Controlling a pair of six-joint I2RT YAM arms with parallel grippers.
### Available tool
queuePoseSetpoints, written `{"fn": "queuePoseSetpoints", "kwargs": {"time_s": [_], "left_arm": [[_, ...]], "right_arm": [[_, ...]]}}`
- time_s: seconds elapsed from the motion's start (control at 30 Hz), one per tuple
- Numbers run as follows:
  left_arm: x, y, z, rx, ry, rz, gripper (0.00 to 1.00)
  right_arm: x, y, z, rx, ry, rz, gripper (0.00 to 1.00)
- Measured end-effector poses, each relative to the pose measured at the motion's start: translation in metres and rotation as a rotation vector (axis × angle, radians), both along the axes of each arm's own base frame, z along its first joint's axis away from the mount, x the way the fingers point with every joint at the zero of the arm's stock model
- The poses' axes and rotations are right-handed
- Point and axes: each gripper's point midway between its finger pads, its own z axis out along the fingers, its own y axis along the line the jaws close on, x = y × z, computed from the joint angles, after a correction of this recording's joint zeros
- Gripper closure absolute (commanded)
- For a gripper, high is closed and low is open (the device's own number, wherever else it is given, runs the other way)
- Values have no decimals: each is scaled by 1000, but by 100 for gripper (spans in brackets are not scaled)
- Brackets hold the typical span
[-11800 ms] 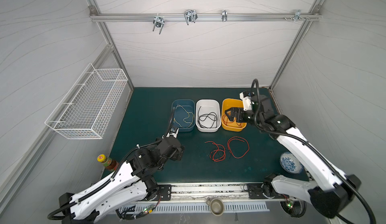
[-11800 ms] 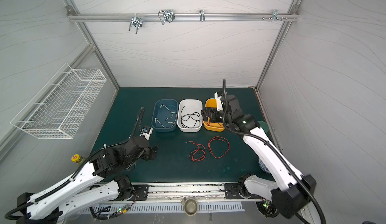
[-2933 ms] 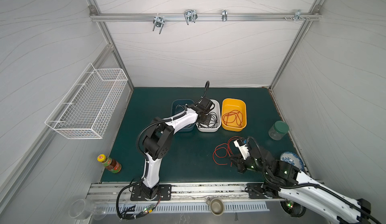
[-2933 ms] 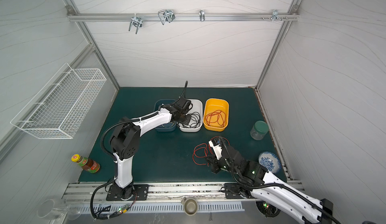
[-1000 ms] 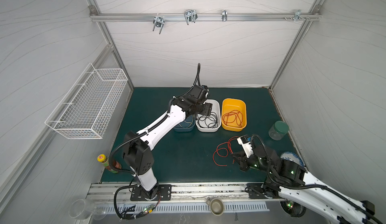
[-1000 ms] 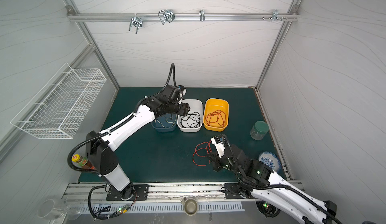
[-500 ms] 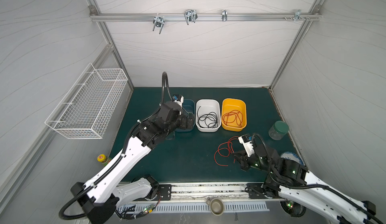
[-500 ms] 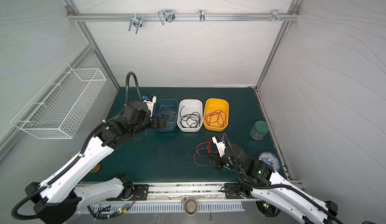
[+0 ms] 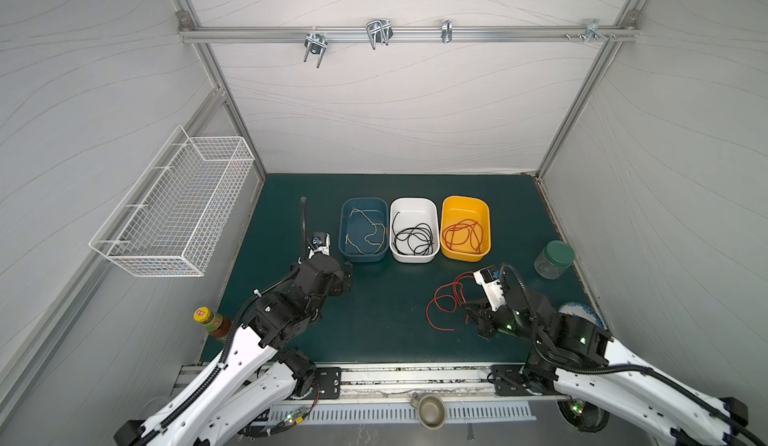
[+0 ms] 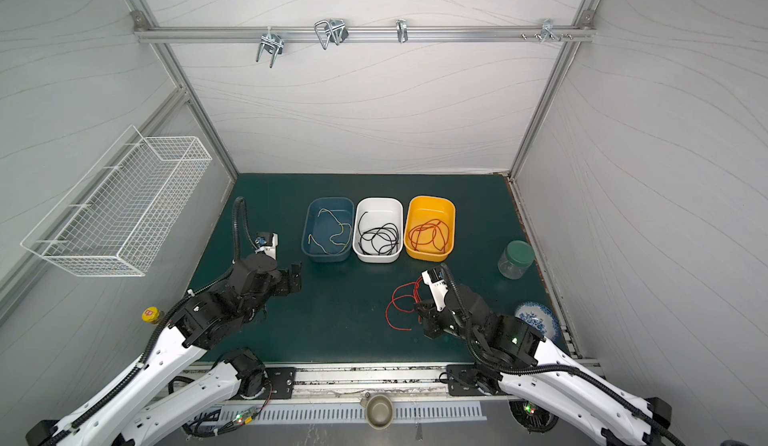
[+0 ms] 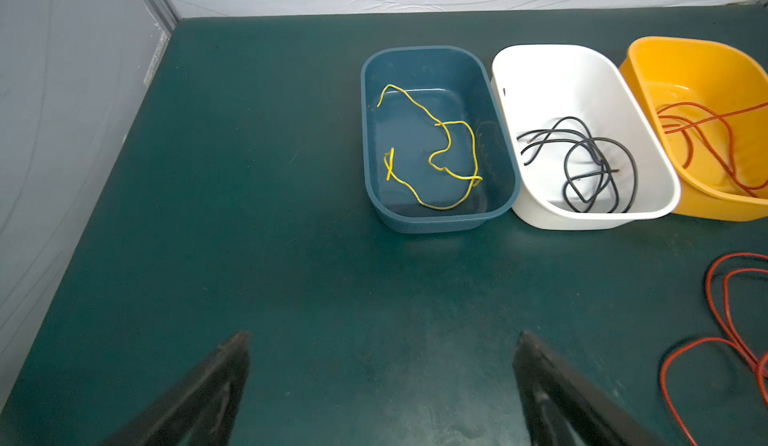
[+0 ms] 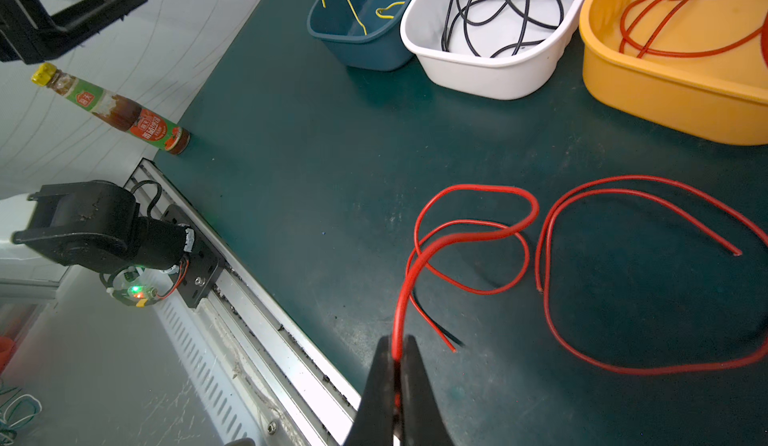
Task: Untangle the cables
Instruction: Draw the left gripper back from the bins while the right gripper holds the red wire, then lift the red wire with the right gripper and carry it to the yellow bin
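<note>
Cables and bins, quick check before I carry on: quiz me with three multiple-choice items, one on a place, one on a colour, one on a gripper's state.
1. Where do the black cables lie?
A) in the wire basket
B) in the white bin
C) loose on the mat

2. What colour of cable lies in the blue bin?
A) red
B) black
C) pale yellow

3. How is the right gripper?
A) shut on a red cable
B) open, empty
C) shut on nothing

Answers:
1 B, their loops sit inside its walls in both top views.
2 C, only pale yellow cable lies on its floor.
3 A, the right wrist view shows the strand pinched between its closed tips.
</note>
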Motion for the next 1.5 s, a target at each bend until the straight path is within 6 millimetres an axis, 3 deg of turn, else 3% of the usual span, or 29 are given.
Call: {"fn": "queuePoseSetpoints", "kwargs": {"time_s": [0.53, 0.97, 1.27, 1.5], "left_arm": [[3, 4, -12, 2, -35, 29, 0], [5, 4, -17, 13, -16, 35, 0], [5, 3, -17, 8, -16, 39, 0], [5, 3, -17, 6, -16, 40, 0]], "right_arm": [[19, -1, 60, 9, -102, -64, 100], [36, -9, 149, 24, -282, -106, 100], [65, -21, 201, -14, -396, -197, 100], [96, -34, 221, -40, -430, -292, 100]]}}
